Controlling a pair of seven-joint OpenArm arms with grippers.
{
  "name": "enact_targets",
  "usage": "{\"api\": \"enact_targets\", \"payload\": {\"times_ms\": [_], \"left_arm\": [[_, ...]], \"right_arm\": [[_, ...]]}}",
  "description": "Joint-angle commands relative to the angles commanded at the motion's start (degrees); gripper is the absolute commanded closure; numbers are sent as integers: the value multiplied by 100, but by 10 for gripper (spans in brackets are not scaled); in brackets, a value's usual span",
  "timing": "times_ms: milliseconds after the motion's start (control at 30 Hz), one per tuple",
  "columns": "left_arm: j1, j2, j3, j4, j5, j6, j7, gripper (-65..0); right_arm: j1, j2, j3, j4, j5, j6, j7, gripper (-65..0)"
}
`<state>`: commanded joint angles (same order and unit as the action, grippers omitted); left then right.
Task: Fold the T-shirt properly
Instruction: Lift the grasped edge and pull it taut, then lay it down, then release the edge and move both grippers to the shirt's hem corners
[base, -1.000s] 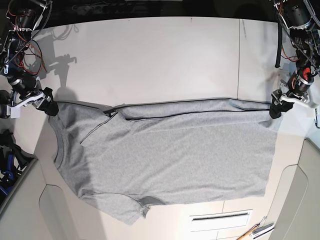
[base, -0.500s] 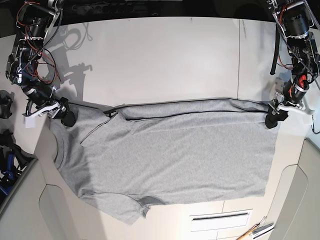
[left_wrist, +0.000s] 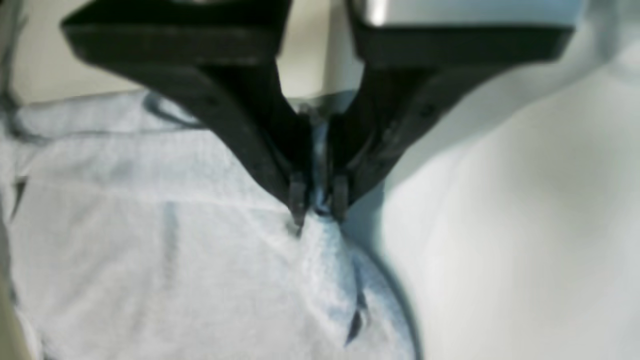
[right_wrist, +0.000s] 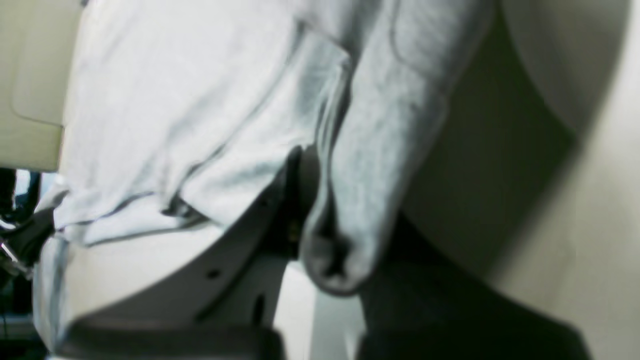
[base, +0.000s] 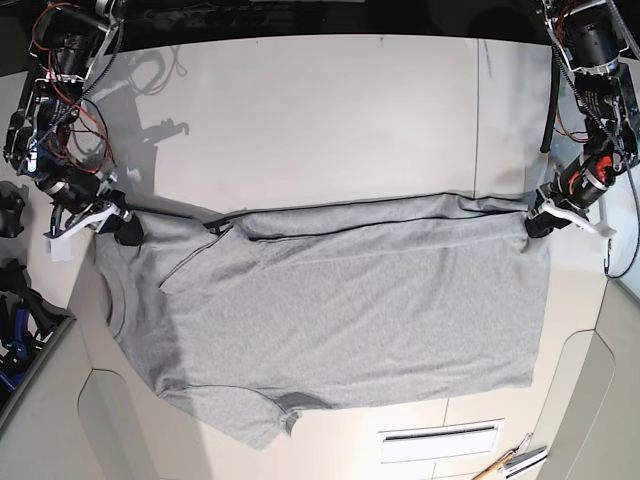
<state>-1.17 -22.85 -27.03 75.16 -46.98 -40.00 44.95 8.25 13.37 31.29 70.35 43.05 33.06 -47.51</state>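
Observation:
The heather-grey T-shirt (base: 340, 310) lies spread over the white table, plain side up, folded along its far edge. My left gripper (base: 537, 226) is at the shirt's far right corner and shut on the cloth; the left wrist view shows its fingertips (left_wrist: 318, 200) pinching a ridge of the T-shirt (left_wrist: 150, 260). My right gripper (base: 124, 232) holds the far left corner. In the right wrist view a roll of grey T-shirt (right_wrist: 360, 165) sits between its black fingers (right_wrist: 280, 210).
A white slotted panel (base: 440, 437) and an orange-handled tool (base: 505, 464) lie at the near right edge. Beige rounded panels (base: 50, 420) flank the near corners. Red wiring (base: 60, 70) hangs on the arm at the far left.
The left gripper drew its corner inward and slightly away. The right gripper swung in over the shirt, then back a little toward the far left, still holding its corner.

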Motion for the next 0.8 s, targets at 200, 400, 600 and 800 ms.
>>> {"api": "enact_targets", "payload": {"times_ms": [200,400,600,800], "left_arm": [[321,-4,-162,855,-37,0,201,0],[957,-2,-278,1582,-39,0,313,0],[1670,-2,-999,1947,-339,0,452,0],[2367,-2,-1556,1996,-1438,0,1217,0]], "right_arm": [[-584,31,-2,1027,164,-2,-337,0],[-1432,275,0,1888,262,-2,-389,0],[-2256,680,0,2522,575,0,-658,0],[-2881,870,26,2570,883,26,-780,0]]}}
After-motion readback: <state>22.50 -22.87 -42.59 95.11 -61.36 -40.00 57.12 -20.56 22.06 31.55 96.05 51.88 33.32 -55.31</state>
